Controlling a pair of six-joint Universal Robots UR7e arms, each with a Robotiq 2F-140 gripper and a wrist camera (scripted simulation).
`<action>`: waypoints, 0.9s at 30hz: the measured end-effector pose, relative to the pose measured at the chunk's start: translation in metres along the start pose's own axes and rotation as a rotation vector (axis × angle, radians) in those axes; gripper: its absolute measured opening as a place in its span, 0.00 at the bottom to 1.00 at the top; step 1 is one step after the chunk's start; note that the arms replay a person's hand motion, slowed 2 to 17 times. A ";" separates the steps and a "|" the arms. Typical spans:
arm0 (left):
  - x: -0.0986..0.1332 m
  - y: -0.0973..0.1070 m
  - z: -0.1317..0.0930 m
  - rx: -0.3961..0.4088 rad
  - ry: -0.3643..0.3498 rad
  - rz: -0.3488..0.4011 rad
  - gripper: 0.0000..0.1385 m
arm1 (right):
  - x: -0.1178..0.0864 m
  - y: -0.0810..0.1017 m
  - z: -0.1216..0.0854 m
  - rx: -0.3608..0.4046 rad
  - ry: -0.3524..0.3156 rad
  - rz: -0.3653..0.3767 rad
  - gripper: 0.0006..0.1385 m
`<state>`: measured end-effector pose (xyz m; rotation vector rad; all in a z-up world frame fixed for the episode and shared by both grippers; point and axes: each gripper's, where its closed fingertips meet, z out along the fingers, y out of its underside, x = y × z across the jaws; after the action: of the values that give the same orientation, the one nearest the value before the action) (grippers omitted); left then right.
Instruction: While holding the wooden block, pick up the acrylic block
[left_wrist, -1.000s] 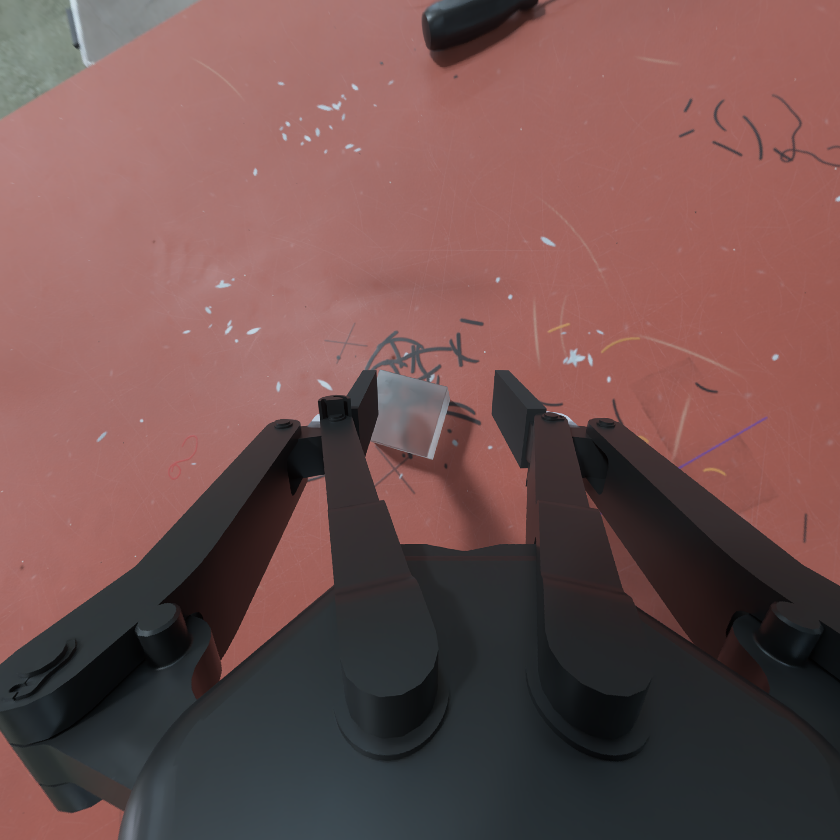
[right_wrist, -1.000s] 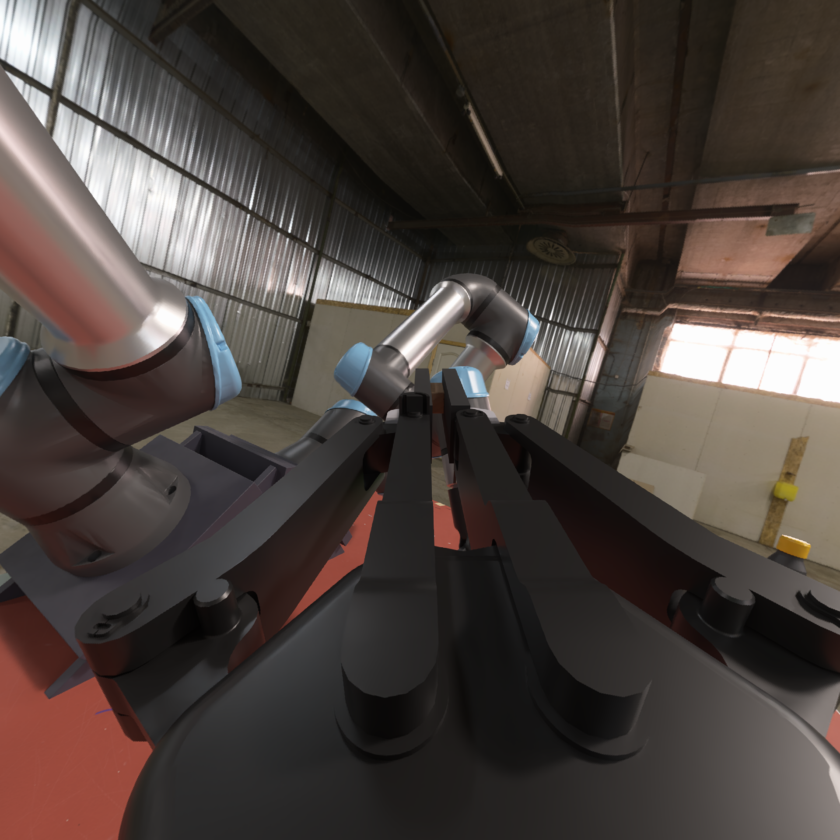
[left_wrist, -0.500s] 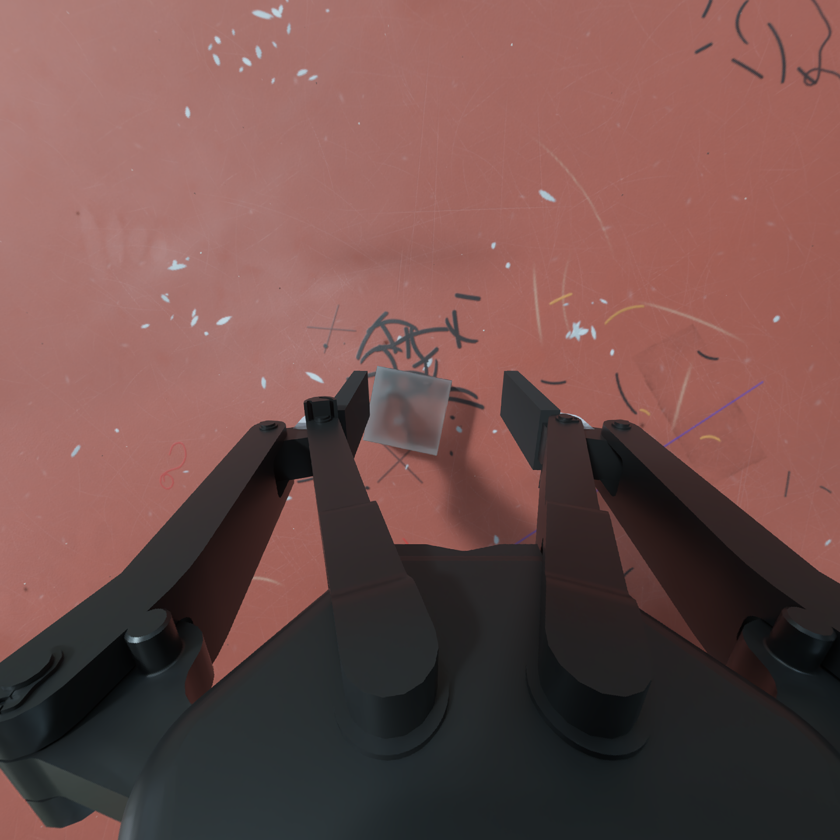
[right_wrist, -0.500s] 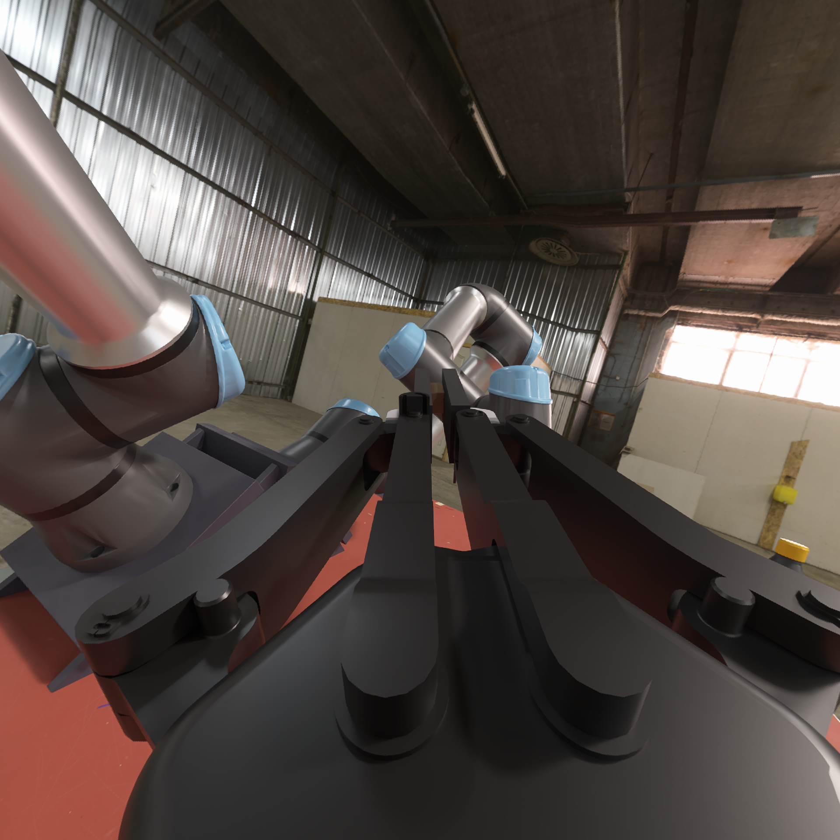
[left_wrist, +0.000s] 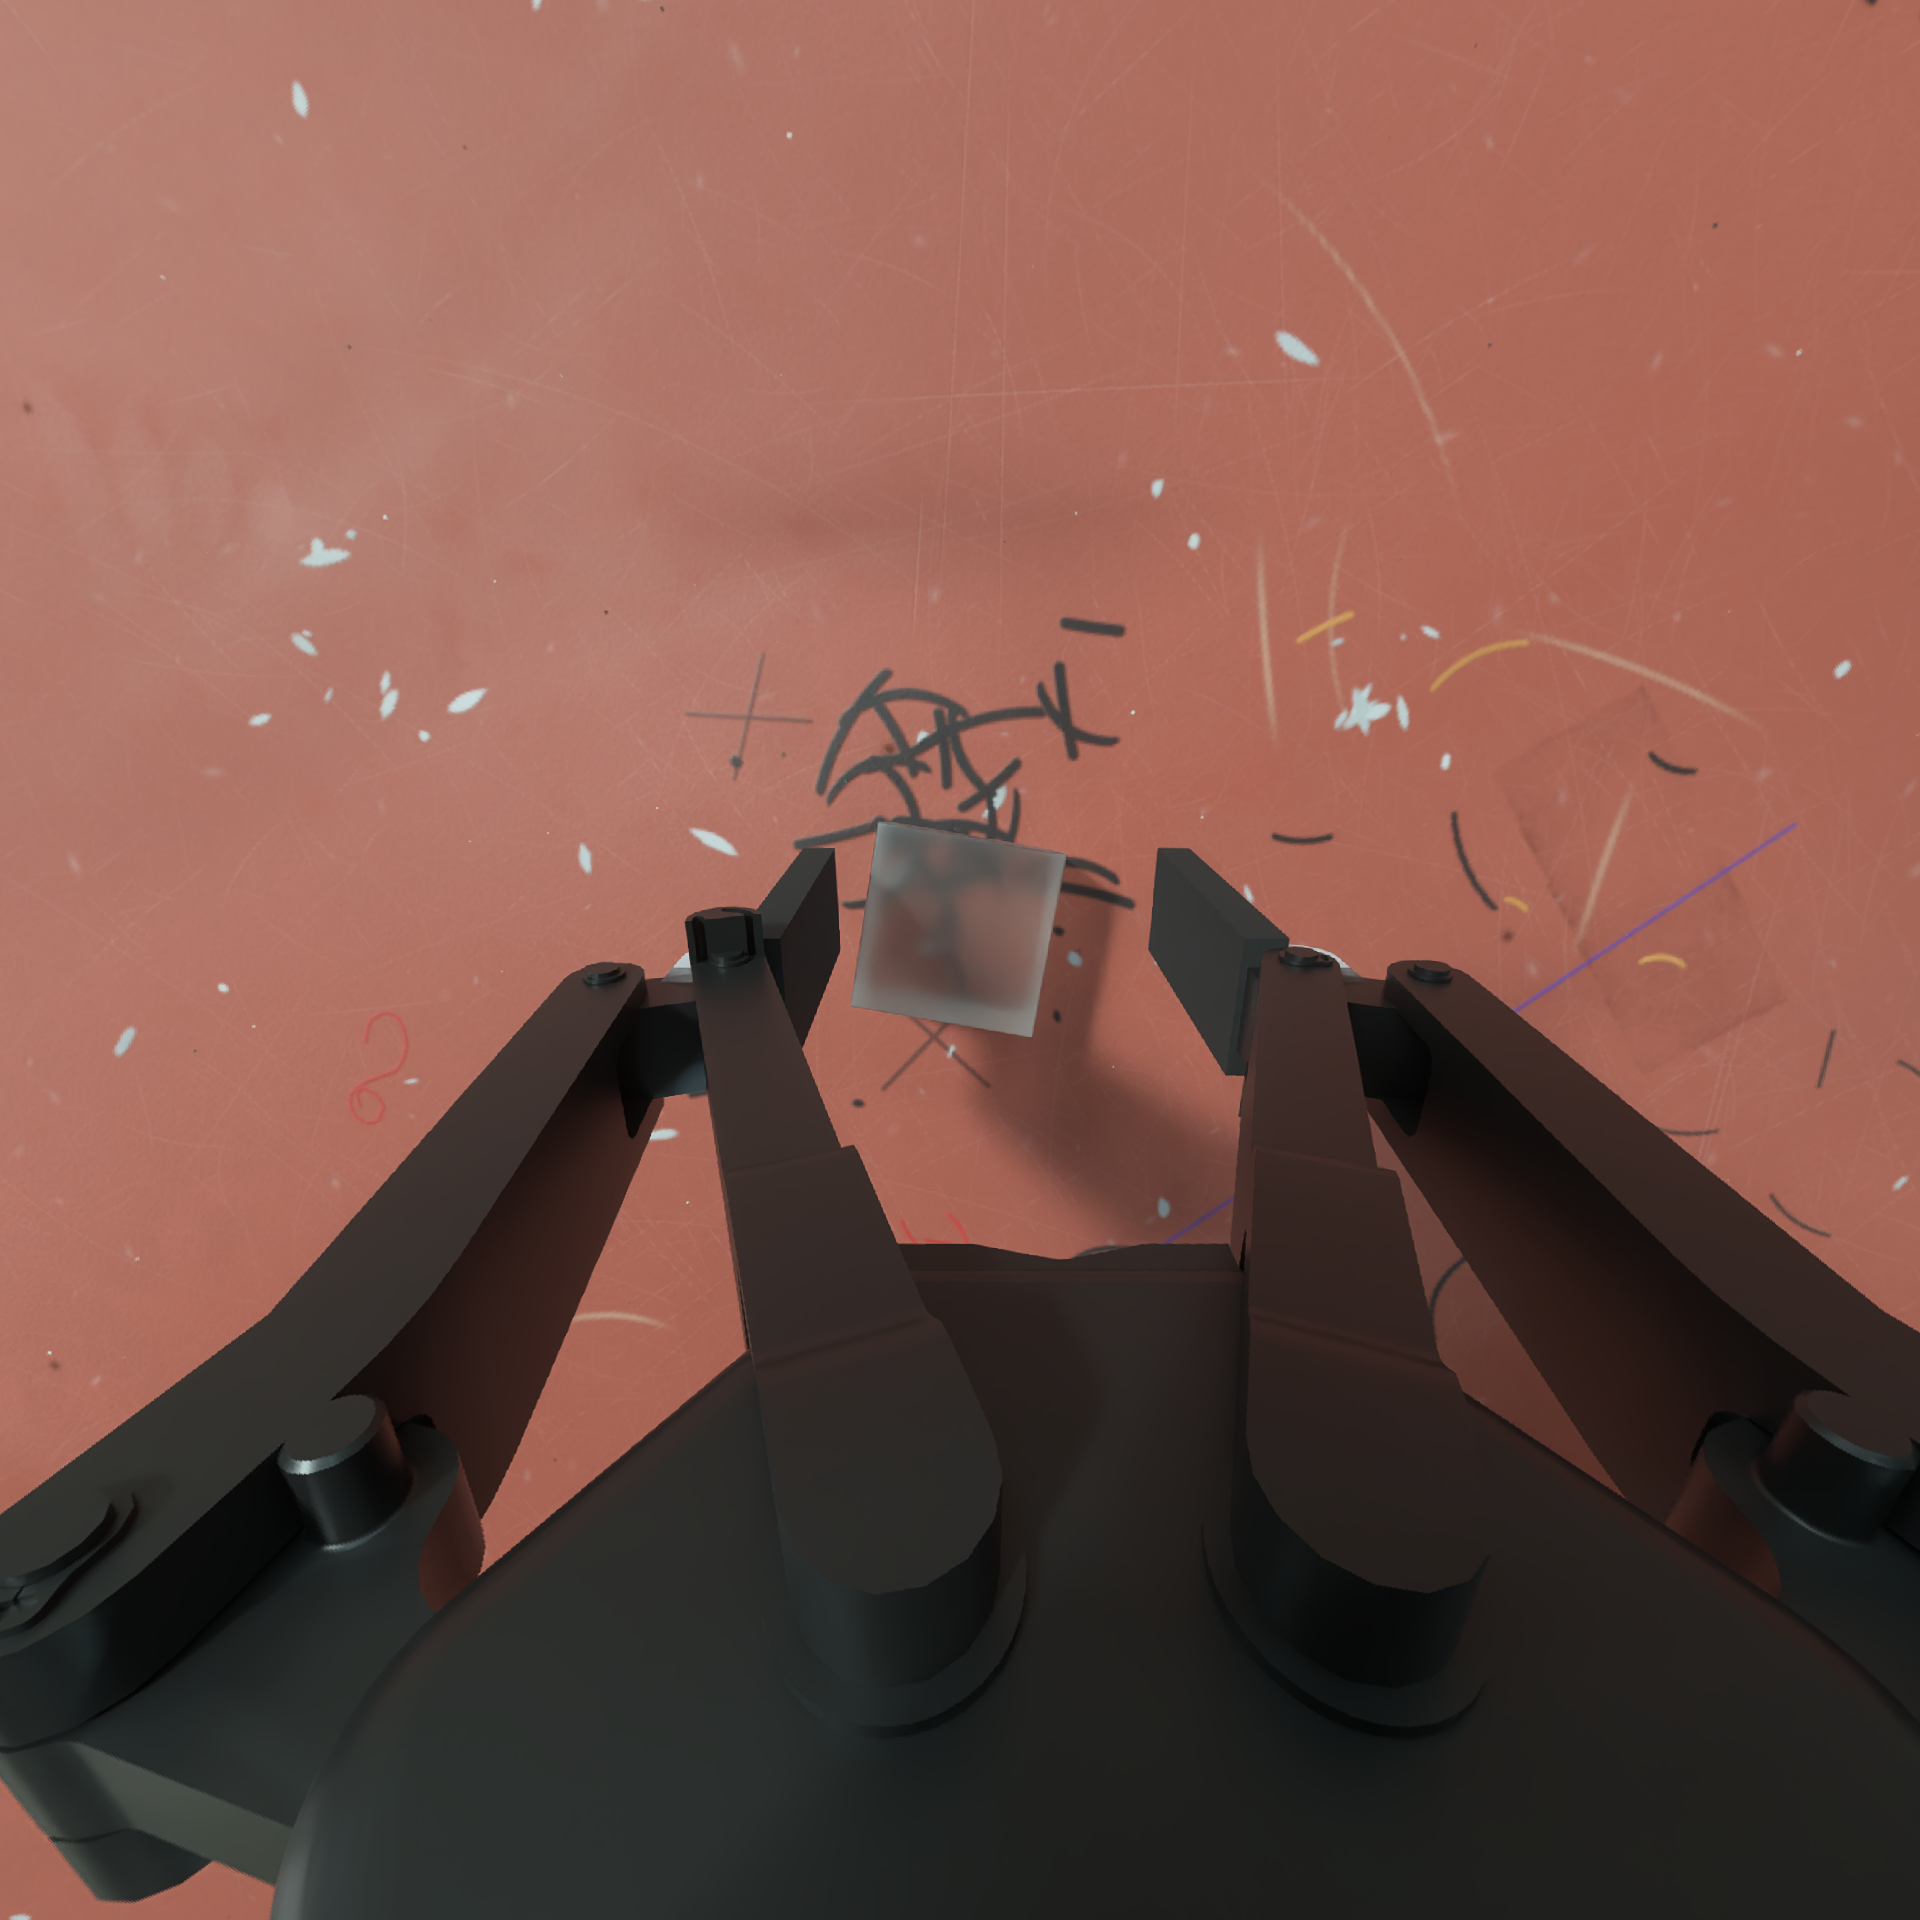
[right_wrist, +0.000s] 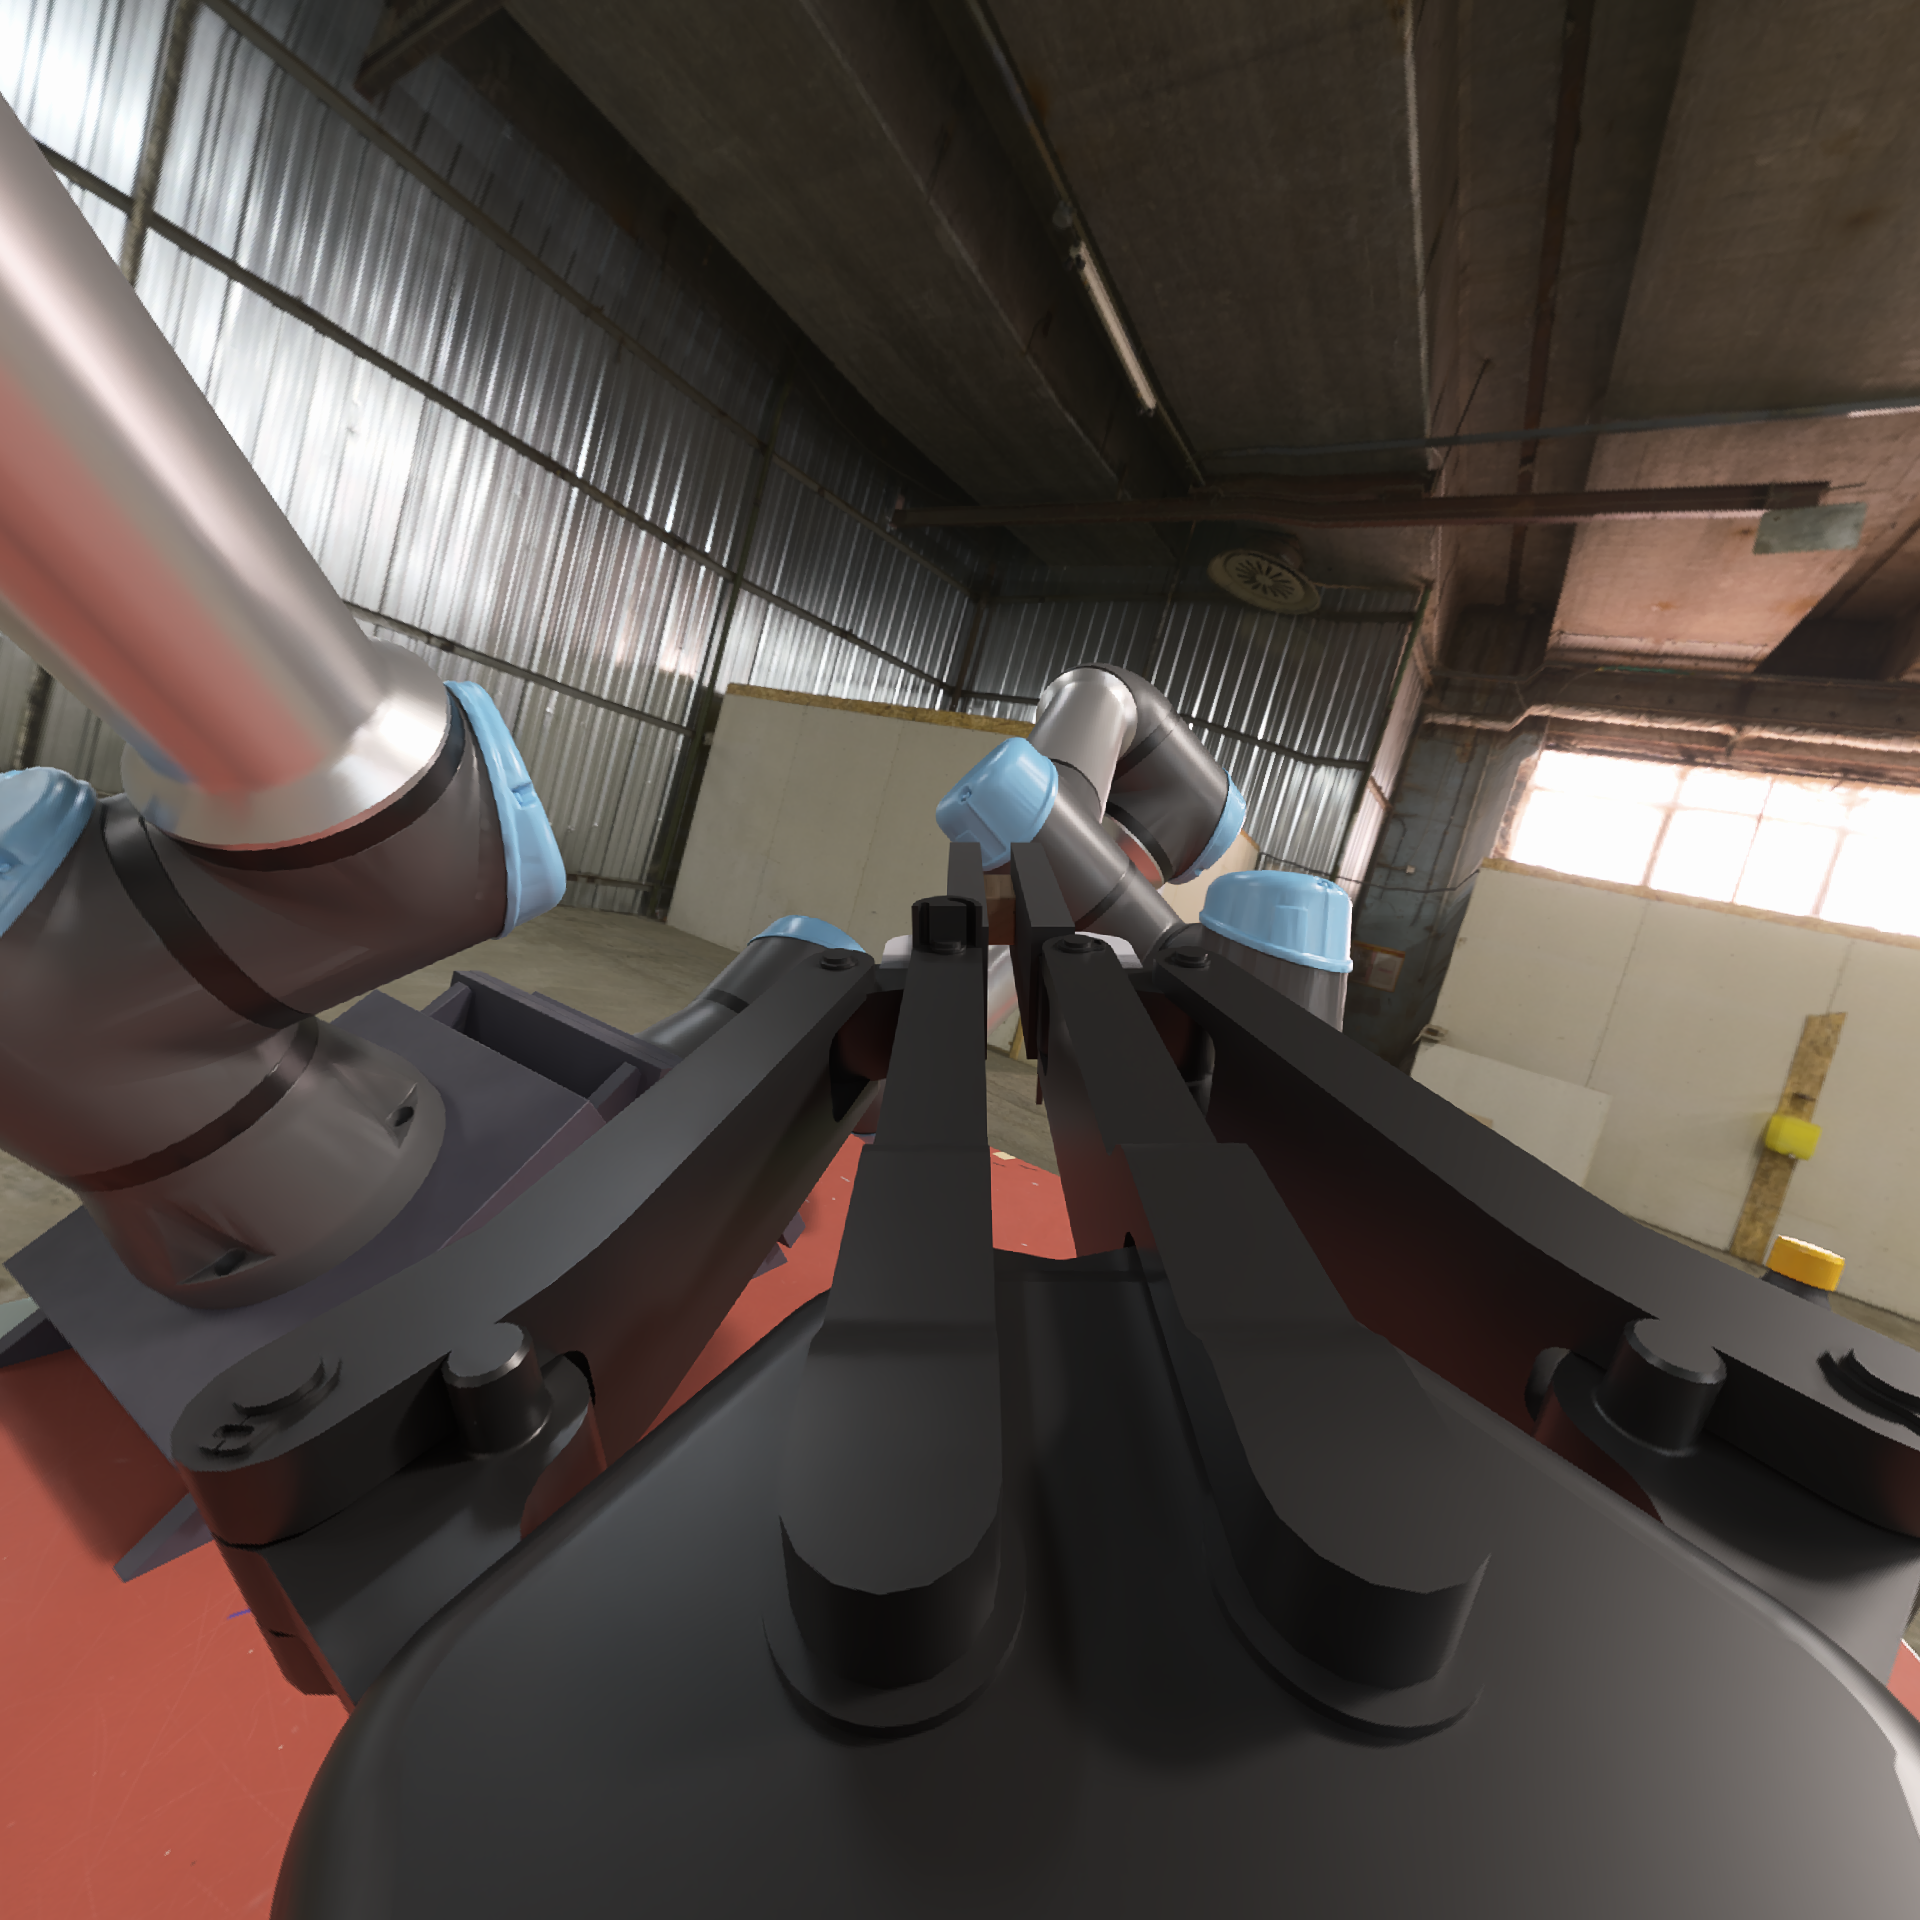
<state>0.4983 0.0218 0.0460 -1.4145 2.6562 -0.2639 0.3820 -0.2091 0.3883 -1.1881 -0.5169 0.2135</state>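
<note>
The acrylic block (left_wrist: 956, 940) is a small frosted, see-through cube lying on the red table (left_wrist: 935, 364) in the left wrist view. My left gripper (left_wrist: 997, 914) is open and points down at the table, with the block between its fingers. The block is close to the left finger (left_wrist: 810, 914) and apart from the right finger (left_wrist: 1195, 925). In the right wrist view my right gripper (right_wrist: 997, 894) is raised, pointing out into the hall. It is shut on the wooden block (right_wrist: 1000, 920), which shows only as a thin brown sliver between the pads.
The table bears black scribbles (left_wrist: 935, 758), white flecks and scratches around the block. In the right wrist view the left arm's elbow (right_wrist: 1122, 769) is folded just beyond my right fingertips. A large arm joint (right_wrist: 260, 935) and its mount fill the left side.
The left gripper has tilted to look more straight down, and the block now sits more squarely between its fingers. A black tool handle left the view. The left arm's elbow folded and shifted right.
</note>
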 end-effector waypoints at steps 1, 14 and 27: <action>0.000 0.000 0.001 -0.006 0.003 0.001 0.58 | 0.000 0.000 0.000 0.000 0.000 0.000 0.05; -0.005 0.007 0.014 -0.059 0.001 0.017 0.57 | 0.000 -0.004 -0.004 0.006 0.006 -0.012 0.05; -0.009 0.016 0.024 -0.104 -0.010 0.047 0.54 | -0.002 -0.008 -0.008 0.023 0.006 -0.018 0.05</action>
<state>0.4950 0.0352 0.0195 -1.3754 2.7275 -0.1145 0.3836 -0.2193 0.3933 -1.1607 -0.5186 0.2002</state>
